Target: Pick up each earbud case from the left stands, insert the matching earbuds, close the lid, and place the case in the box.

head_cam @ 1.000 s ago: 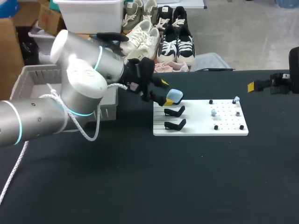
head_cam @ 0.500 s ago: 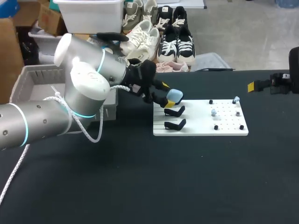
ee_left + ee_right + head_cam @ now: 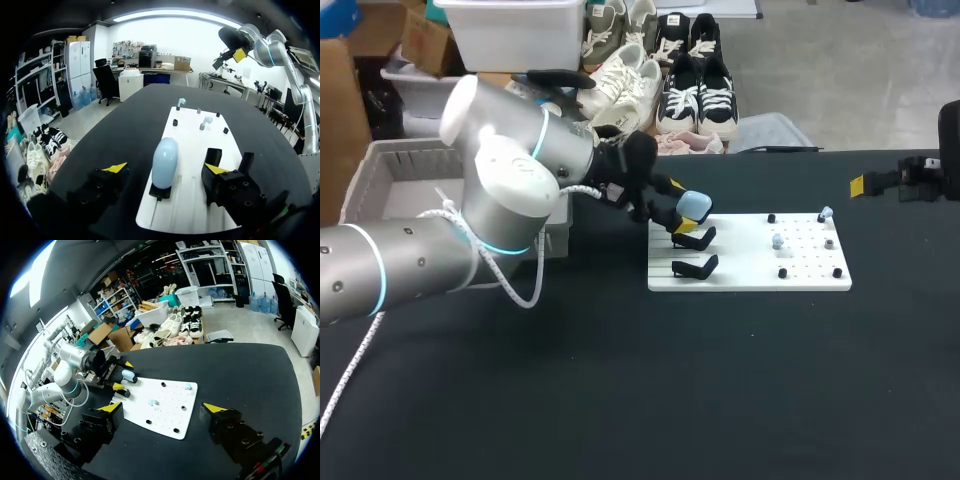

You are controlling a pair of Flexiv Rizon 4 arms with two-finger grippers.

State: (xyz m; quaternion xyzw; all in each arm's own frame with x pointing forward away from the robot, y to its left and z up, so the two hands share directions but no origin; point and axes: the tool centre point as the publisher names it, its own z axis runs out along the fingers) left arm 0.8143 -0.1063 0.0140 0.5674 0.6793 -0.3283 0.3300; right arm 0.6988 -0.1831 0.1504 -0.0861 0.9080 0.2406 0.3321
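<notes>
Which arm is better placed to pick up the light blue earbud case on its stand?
Left. The left hand is open, with the case standing between its fingers on its stand. The right hand is far off, near the table's right edge.

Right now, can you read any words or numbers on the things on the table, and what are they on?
None can be read.
Light blue earbud case: plain, no print shows.
White board: only pegs and holes, no labels.
Black stands: no marks.
Grey box: no writing visible on the part in sight.
</notes>
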